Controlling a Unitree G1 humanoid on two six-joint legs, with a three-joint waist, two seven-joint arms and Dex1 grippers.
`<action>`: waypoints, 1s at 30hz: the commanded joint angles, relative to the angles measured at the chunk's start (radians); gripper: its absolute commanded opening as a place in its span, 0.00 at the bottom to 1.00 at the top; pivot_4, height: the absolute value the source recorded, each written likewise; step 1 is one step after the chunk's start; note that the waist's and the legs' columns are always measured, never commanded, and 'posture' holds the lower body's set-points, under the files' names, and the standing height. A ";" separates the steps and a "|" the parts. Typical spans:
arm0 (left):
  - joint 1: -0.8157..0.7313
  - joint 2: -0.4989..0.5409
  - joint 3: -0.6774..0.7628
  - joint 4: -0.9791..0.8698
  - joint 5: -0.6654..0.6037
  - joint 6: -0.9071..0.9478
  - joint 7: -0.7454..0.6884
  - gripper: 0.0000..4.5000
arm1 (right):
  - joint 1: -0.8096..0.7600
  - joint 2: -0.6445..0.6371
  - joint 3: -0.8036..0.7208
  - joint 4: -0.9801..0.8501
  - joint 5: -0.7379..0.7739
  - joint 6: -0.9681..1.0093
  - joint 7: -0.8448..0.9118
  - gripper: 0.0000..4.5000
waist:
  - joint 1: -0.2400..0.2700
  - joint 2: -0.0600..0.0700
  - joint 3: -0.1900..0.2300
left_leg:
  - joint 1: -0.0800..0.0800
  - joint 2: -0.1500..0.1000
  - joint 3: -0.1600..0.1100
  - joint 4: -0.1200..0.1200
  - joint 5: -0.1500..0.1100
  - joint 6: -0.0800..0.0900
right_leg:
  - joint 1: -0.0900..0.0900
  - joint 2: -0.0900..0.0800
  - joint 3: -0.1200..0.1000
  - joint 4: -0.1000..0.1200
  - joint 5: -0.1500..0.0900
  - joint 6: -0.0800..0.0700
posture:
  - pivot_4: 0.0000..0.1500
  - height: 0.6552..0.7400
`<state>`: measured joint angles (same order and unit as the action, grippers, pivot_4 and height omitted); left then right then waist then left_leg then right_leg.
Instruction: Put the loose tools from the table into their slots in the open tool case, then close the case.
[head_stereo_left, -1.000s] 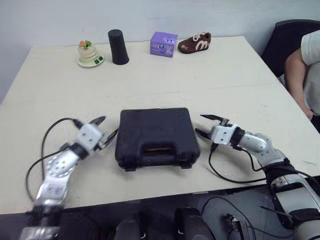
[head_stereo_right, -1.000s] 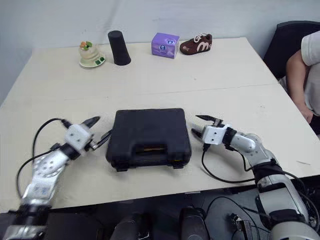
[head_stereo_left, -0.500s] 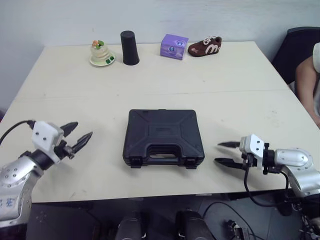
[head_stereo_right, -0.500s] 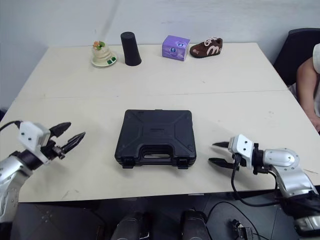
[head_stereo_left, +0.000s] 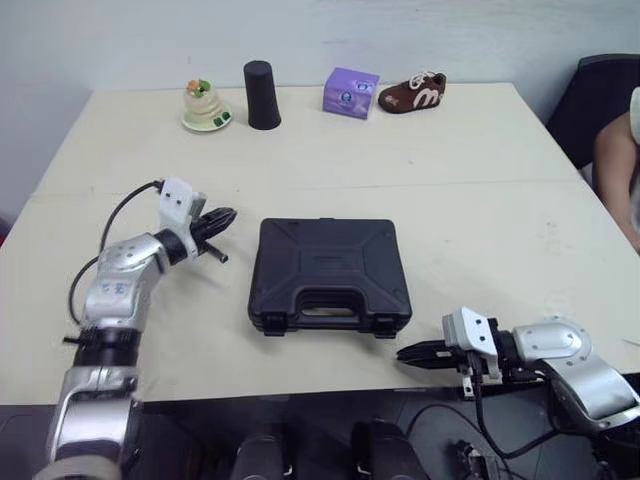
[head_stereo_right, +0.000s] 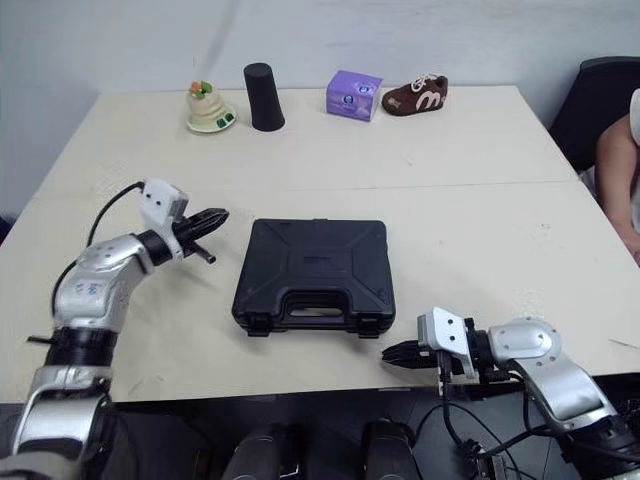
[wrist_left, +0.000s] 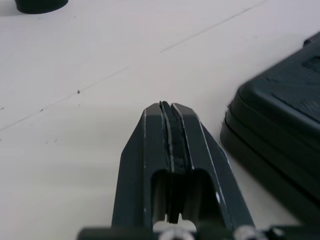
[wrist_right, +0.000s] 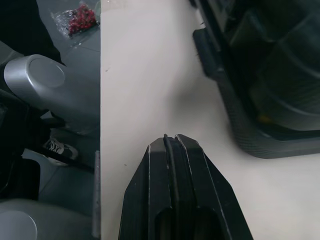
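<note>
Moved: the left tool has swung in from the near-left edge of the pale surface to just beside the case's far-left corner. The right tool has drawn in toward its near-right corner.
Tools: both had their fingers spread and now have them pressed together, holding nothing.
Case: the black moulded plastic tool case lies mid-surface, lid down.
Contents: hidden under the lid.
Meaning: the closing step looks done.

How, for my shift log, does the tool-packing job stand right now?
Done: the black plastic tool case lies closed on the beige table, with no loose tools on the tabletop. In hand: nothing; the left gripper and right gripper are both shut, empty, clear of the case. Left: apparently nothing, though the latches' state is unclear.
</note>
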<state>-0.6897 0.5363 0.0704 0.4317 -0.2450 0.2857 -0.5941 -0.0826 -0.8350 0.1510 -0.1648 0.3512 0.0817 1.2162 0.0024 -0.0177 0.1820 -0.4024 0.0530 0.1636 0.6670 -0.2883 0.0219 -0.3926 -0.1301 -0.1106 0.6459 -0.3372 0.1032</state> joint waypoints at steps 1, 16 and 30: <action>-0.137 -0.048 -0.014 0.210 0.056 -0.089 0.023 0.01 | 0.008 0.026 -0.004 -0.037 -0.029 -0.002 -0.042 0.00 | 0.002 -0.002 0.000 | -0.001 -0.003 0.000 0.001 0.000 0.001 | 0.000 0.000 0.000 0.000 0.000 0.000 | 1.00 1.00; -0.280 -0.078 -0.031 0.596 0.087 -0.276 -0.370 0.01 | -0.133 0.071 -0.037 0.238 -0.175 -0.191 -0.115 0.00 | -0.005 -0.006 0.001 | -0.001 -0.003 0.000 0.002 0.001 0.002 | 0.000 -0.001 0.000 0.000 0.001 0.003 | 1.00 1.00; 0.010 0.028 -0.019 0.156 0.059 -0.211 -0.448 0.01 | -0.339 0.117 -0.028 0.578 -0.242 -0.376 -0.139 0.00 | -0.010 -0.006 0.001 | -0.001 -0.002 -0.001 0.004 0.001 0.003 | 0.000 -0.003 0.001 0.007 0.002 0.003 | 1.00 1.00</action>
<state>-0.6979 0.5426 0.0377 0.6781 -0.1637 0.0673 -1.0365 -0.4239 -0.7217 0.1403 0.3781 0.1357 -0.2865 1.0977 -0.0077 -0.0242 0.1833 -0.4034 0.0510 0.1623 0.6708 -0.2871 0.0245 -0.3922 -0.1330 -0.1096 0.6533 -0.3356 0.1062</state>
